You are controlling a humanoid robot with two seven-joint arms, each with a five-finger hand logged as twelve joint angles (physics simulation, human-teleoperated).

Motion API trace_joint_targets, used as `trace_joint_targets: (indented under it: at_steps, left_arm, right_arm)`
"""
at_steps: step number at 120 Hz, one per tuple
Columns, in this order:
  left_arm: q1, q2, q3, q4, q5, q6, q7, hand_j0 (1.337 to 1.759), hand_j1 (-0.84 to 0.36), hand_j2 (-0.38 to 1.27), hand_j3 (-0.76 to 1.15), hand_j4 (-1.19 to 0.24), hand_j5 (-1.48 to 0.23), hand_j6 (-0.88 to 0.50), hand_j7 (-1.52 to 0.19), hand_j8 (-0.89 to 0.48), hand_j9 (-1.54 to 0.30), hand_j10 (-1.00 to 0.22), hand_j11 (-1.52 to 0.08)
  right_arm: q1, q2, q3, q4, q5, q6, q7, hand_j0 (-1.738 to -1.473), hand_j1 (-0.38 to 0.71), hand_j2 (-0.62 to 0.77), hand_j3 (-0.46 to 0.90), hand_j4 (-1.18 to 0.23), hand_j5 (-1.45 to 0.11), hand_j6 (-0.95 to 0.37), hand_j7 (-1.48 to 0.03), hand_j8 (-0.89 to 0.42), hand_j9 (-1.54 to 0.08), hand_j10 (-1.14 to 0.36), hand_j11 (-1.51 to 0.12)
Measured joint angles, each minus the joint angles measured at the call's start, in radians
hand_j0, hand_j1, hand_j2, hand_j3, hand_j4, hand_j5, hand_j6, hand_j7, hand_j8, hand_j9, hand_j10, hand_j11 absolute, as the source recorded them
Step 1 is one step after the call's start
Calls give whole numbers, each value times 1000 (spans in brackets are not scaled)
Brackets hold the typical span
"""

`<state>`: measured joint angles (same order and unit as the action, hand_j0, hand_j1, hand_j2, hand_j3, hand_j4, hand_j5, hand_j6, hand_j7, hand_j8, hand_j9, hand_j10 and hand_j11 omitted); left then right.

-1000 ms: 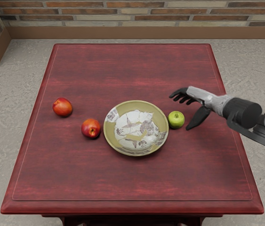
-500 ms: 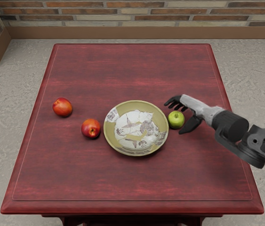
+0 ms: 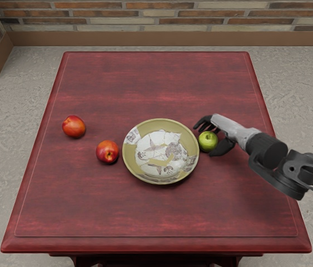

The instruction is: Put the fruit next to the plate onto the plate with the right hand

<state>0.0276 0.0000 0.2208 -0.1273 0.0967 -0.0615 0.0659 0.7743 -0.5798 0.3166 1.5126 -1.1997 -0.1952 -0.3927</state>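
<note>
Right hand [image 3: 218,131], its arm entering from the table's right edge, closed round the green apple [image 3: 207,141]: dark fingers [image 3: 202,121] curl over the fruit's far side and the thumb [image 3: 224,147] presses its near right side. The apple appears to rest on the table surface, though the hand's shadow hides the contact. It lies just beside the right rim of the plate [image 3: 129,149], not on it.

The plate, olive-rimmed with a pale patterned centre, sits at the middle of the table [image 3: 162,83]. A red fruit [image 3: 107,151] lies just beside the plate's left rim; a second red fruit [image 3: 74,126] lies farther toward the table's left edge, well apart from the plate.

The table is dark red wood with a raised border and rounded corners. It stands on a grey-beige speckled floor [image 3: 301,72]. Beyond the far edge runs a brown baseboard [image 3: 145,38] under a brick wall [image 3: 145,11].
</note>
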Motion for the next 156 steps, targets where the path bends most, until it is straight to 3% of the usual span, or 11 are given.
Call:
trace_joint_targets:
  at_steps: [19,51,74,124,156]
  left_arm:
    - [0,0,0,0,0,0,0,1658,55,49,0,-245,-318,-245,-318,-245,-318,-245,-318]
    - [0,0,-1,0,0,0,0,1658,55,50,-1,-245,-318,-245,-318,-245,-318,-245,-318]
    - [0,0,0,0,0,0,0,1658,55,49,0,-245,-318,-245,-318,-245,-318,-245,-318]
    - [0,0,0,0,0,0,0,1658,55,49,0,-245,-318,-245,-318,-245,-318,-245,-318]
    - [0,0,0,0,0,0,0,1658,55,49,0,-245,-318,-245,-318,-245,-318,-245,-318]
  right_arm:
    - [-2,4,-5,-7,-4,-11,3,-1658,204,-68,0,-469,-610,-471,-609,-470,-610,-469,-610]
    - [-5,8,-5,-21,-7,-11,10,-1645,251,-39,-2,-573,-785,-430,-761,-396,-794,-567,-798]
    - [3,-6,12,-11,11,-4,5,-1651,264,181,0,-628,-846,-469,-829,-431,-847,-627,-850]
    - [132,-117,97,90,264,140,2,-1655,293,307,0,-657,-893,-484,-871,-440,-869,-670,-869]
    - [142,-35,171,127,345,264,7,-1656,304,327,0,-675,-933,-459,-902,-415,-897,-695,-895]
